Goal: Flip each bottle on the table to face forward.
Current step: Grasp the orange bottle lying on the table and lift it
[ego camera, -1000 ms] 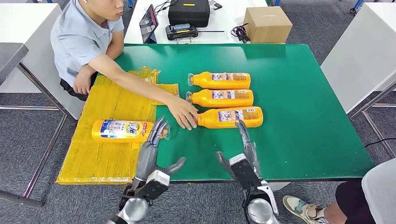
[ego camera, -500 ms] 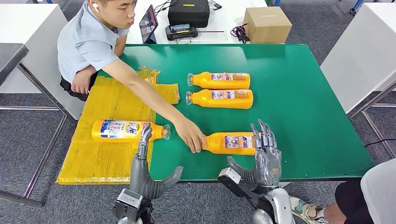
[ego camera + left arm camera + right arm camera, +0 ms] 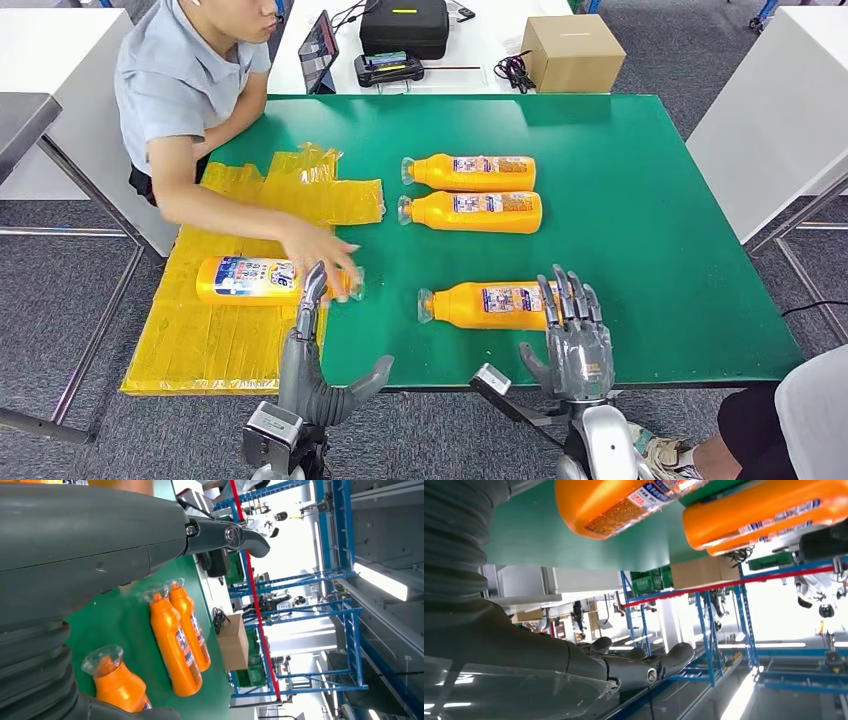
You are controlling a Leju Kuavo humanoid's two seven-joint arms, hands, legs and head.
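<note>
Covering most of the head view, the green table [image 3: 660, 230] carries a spread of yellow bags [image 3: 240, 330] at its left and four orange bottles lying on their sides: two parallel bottles [image 3: 470, 172] at the far middle, a near bottle [image 3: 487, 304] by the front edge, and a blue-labelled bottle [image 3: 262, 280] on the bags under a person's hand [image 3: 322, 250]. Empty with fingers spread, the right hand [image 3: 572, 338] overlaps the near bottle's base end; the left hand [image 3: 312, 345] is likewise empty, fingertips well above the blue-labelled bottle.
</note>
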